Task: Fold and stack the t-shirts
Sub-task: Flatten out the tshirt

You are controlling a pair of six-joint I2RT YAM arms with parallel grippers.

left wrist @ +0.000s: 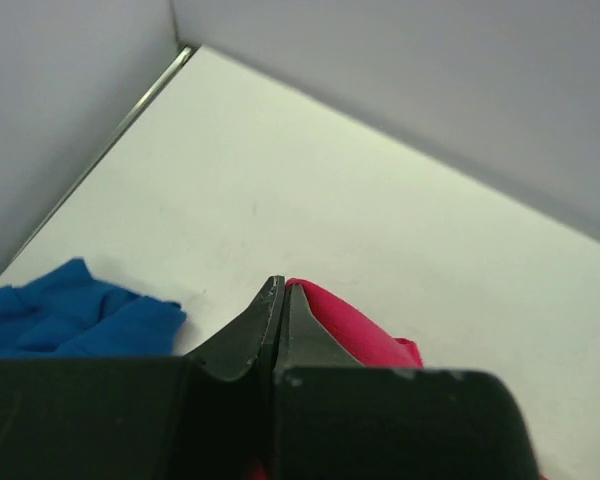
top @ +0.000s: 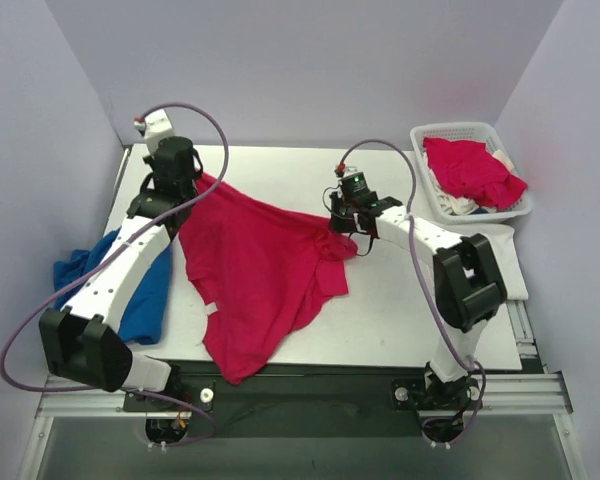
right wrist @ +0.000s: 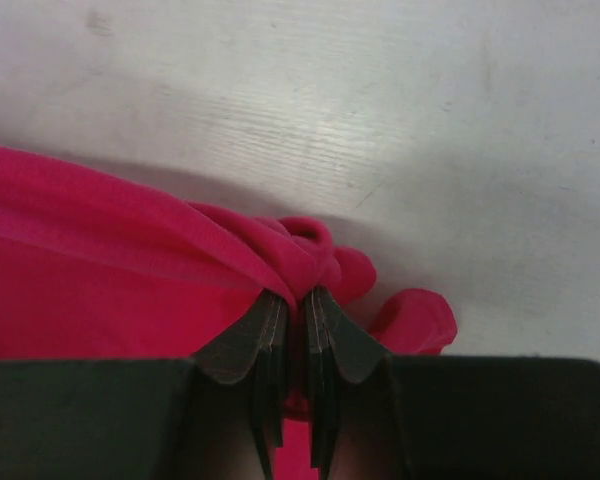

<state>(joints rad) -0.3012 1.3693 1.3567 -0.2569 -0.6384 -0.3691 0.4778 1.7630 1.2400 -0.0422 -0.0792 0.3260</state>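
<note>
Nearest, my right gripper (right wrist: 292,300) is clamping a bunched fold of the soft red t-shirt (top: 260,270); left gripper (left wrist: 277,292) is pinching its other end near the far-left corner. I am judging folding barely begun: it is sprawling wrinkled across the tabletop (top: 400,320), more t-shirts (top: 470,170) waiting in the lattice basket (top: 460,128), far-right corner.

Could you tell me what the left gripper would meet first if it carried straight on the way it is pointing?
Probably the bare white tabletop: the left gripper, shut on the bright pinkish-red cloth t-shirt, points low across it toward the grey wall. Depth is unclear.
</note>
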